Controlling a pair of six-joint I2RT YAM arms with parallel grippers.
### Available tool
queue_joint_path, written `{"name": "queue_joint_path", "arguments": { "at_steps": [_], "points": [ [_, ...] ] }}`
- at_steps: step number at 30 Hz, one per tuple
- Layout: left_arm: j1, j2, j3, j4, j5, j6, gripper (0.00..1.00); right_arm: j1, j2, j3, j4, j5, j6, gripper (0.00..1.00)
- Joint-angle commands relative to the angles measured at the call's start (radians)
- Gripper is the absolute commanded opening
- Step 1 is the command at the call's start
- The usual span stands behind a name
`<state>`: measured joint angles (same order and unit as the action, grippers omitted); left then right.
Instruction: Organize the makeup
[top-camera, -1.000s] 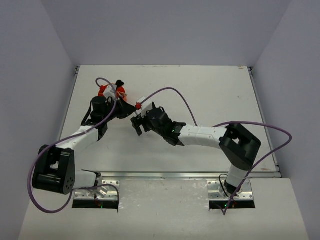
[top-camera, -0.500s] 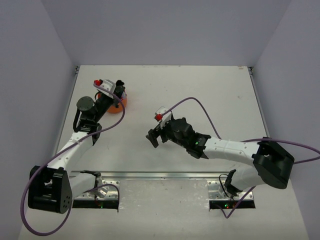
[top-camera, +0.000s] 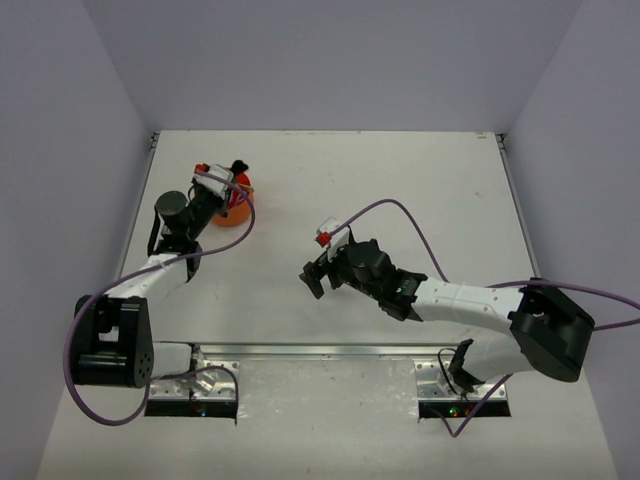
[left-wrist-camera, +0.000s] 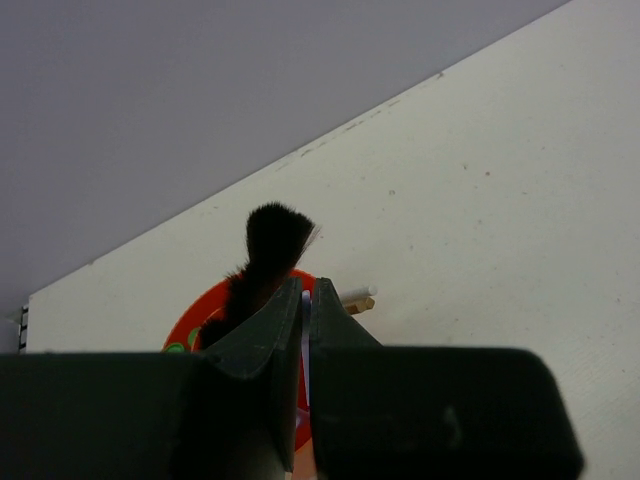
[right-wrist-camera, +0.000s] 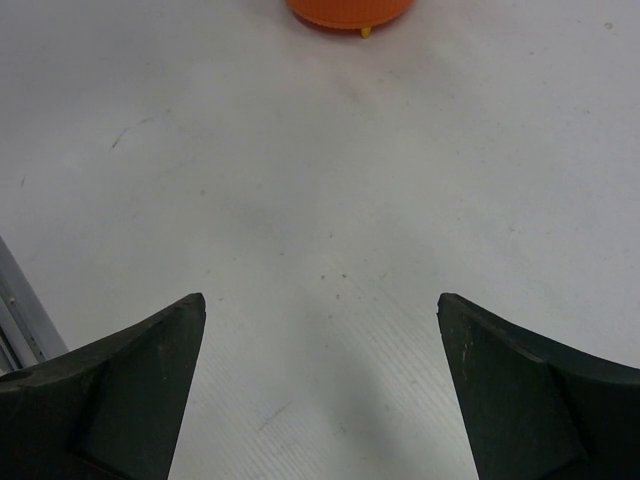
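Our left gripper hangs over the far-left part of the white table, its two fingers pressed together tip to tip. A thin pale sliver shows in the seam between them, and we cannot tell whether it is something pinched or only background. Just beyond those tips sits the round orange tub. A black flared-head brush rises out of it, upright with its bristles uppermost. To the right of the brush, a pale stick pokes sideways past the tub's rim, with a short tan piece just below it. The rest of the tub's contents are hidden behind our own fingers, so we cannot say which compartment holds what. Our right gripper is near the middle of the table, well apart from the tub. Its fingers are spread wide with only bare tabletop between them, and they hold nothing. From the right wrist we see just the tub's lower edge at the top of the view.
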<state>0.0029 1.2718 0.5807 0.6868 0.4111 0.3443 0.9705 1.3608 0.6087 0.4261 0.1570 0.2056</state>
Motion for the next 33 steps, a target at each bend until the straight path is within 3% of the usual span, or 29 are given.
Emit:
{"name": "queue_joint_path", "arguments": {
  "at_steps": [1, 16, 20, 23, 33],
  "points": [
    [0.032, 0.057, 0.002, 0.109, 0.033, 0.010, 0.00, -0.005, -0.029, -0.014, 0.048, 0.023, -0.011, 0.97],
    [0.034, 0.182, -0.001, 0.191, 0.052, -0.024, 0.00, -0.009, -0.079, -0.070, 0.046, 0.038, -0.023, 0.97],
    [0.040, 0.185, -0.008, 0.192, 0.061, -0.018, 0.06, -0.009, -0.097, -0.088, 0.047, 0.039, -0.025, 0.98],
    [0.042, 0.189, -0.009, 0.195, 0.052, -0.016, 0.15, -0.008, -0.112, -0.098, 0.048, 0.043, -0.025, 0.98],
    [0.042, 0.033, 0.024, 0.053, 0.087, -0.088, 0.69, -0.025, -0.156, -0.123, 0.019, 0.072, 0.005, 0.98]
  ]
}}
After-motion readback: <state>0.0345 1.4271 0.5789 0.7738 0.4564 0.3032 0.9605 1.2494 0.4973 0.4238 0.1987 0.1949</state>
